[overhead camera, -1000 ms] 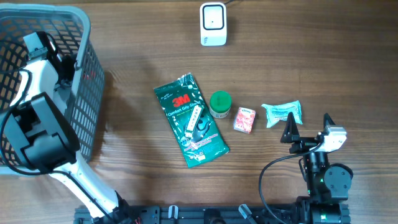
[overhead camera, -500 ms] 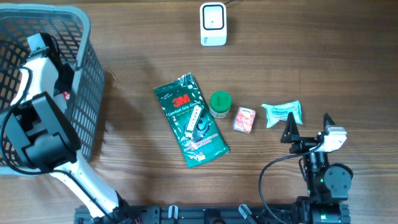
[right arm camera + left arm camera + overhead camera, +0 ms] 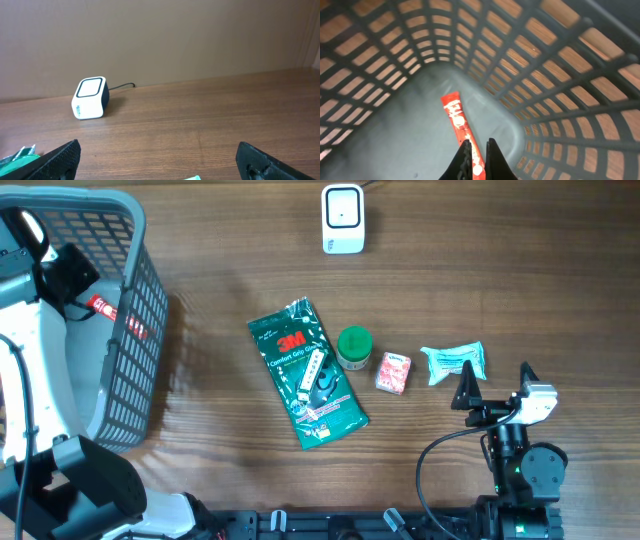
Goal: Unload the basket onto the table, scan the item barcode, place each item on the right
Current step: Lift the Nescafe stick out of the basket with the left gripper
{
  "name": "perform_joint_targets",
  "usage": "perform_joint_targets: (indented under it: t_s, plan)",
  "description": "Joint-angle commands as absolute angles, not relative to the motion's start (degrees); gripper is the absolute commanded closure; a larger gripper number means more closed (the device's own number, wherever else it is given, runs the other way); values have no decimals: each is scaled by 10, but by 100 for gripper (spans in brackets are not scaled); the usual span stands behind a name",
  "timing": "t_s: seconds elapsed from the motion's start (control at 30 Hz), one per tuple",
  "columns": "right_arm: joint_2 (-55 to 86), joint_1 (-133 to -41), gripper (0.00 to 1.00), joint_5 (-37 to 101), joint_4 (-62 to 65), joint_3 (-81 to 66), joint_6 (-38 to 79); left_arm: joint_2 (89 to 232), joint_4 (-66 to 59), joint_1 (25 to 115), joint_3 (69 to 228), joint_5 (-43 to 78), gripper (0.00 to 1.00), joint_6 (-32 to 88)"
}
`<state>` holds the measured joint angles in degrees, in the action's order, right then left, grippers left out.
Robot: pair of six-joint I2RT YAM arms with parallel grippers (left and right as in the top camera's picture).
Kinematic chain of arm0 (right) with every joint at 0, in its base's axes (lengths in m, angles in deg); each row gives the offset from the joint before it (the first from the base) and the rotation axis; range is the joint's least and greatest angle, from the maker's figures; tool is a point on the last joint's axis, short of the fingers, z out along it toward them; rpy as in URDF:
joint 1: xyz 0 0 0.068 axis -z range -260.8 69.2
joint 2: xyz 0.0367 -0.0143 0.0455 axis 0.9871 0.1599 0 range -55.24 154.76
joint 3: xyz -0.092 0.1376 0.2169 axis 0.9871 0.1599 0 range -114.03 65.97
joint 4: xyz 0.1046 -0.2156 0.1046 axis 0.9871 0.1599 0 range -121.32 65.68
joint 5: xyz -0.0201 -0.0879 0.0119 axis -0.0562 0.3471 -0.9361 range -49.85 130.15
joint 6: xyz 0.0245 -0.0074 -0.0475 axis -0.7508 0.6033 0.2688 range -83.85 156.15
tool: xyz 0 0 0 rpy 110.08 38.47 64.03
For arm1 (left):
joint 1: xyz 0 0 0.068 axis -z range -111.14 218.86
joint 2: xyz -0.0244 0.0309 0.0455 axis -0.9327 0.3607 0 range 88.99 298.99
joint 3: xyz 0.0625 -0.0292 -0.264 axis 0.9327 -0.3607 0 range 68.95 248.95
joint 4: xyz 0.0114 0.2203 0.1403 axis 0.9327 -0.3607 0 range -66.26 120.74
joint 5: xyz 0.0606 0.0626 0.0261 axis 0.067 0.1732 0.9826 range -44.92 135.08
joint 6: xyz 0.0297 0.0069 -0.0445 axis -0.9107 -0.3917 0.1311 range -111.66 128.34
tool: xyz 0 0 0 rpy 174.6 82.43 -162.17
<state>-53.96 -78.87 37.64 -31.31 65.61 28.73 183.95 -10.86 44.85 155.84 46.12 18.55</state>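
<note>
2 pincers are mine. My left pincer (image 3: 478, 143) is down inside the 1 grey basket (image 3: 141, 242) at the left end of the counter (image 3: 220, 260). Its jaws are pinched together on nothing, above 1 red packet (image 3: 457, 116). The packet lies on the basket's grey bottom, with the lattice walls all around. My right pincer (image 3: 495, 380) is spread wide with nothing between its jaws, low over the counter at the right end.

1 white scanner (image 3: 342, 218) stands at the far edge of the counter, well apart from the basket and from both pincers. 4 other goods lie in a row at mid-counter:
- 1 large green packet (image 3: 307, 373)
- 1 green-lidded jar (image 3: 354, 347) just beside it
- 1 small pink box (image 3: 393, 372)
- 1 pale teal wrapper (image 3: 455, 362), nearest my right pincer
</note>
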Motion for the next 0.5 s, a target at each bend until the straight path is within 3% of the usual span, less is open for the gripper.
perform_joint_targets:
  t_s: [0.0,0.03,0.1,0.2,0.43,0.47]
  plan:
    - [-542,-790,0,382,-315,657,286,1850,-132,439,1559,508,32,318]
    - [-542,-790,0,382,-315,657,286,1866,-132,438,1555,508,6,339]
    - [-542,-790,0,382,-315,657,286,1911,-125,439,1551,508,3,317]
    - [-542,-790,0,382,-315,657,286,1973,-108,440,1551,510,12,219]
    - [-542,-790,0,382,-315,657,286,2099,-83,440,1551,510,15,209]
    - [-542,-790,0,382,-315,657,286,2105,-78,440,1552,510,40,207]
